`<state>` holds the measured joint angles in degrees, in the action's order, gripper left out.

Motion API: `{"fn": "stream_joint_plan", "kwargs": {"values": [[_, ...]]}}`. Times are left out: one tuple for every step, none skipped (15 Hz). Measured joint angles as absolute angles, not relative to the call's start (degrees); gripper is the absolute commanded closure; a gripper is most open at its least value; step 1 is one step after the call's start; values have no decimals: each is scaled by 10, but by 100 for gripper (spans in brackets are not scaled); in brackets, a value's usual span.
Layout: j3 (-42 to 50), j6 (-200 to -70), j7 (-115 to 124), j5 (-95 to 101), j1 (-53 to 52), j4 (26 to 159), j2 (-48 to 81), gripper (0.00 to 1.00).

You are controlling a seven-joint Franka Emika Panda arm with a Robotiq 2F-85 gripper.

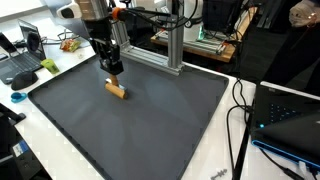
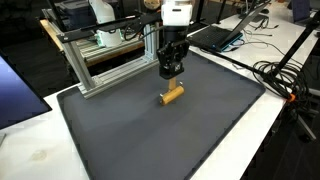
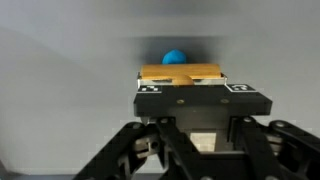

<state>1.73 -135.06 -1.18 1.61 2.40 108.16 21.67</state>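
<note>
Dark mat (image 1: 150, 120) on white table (image 2: 35, 150)

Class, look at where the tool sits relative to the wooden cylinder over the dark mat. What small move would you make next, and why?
Probably lower the tool a little. In both exterior views it holds the wooden cylinder above the dark mat. The wrist view shows the cylinder centred ahead; the jaws are closed on it.

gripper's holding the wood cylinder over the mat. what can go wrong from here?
1. The gripper holds the cylinder above the mat; descending too far could jam the wood onto the mat.
2. The cylinder is held off the mat; a knock could push or twist it.
3. The aluminium frame stands close behind the arm; a wide swing could clip it.
4. In the wrist view a small blue thing sits beyond the cylinder, unidentifiable.
</note>
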Motion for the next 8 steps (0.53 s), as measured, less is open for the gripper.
{"fn": "stream_joint_plan", "kwargs": {"values": [[17,-1349,-12,16,24,1081,217,78],[17,-1347,-12,16,24,1081,216,78],[17,-1345,-12,16,24,1081,216,78],[17,-1344,-13,15,24,1081,216,78],[17,-1342,-14,15,24,1081,216,78],[17,-1341,-15,15,24,1081,216,78],[17,-1341,-16,15,24,1081,216,78],[17,-1339,-17,15,24,1081,215,78]]}}
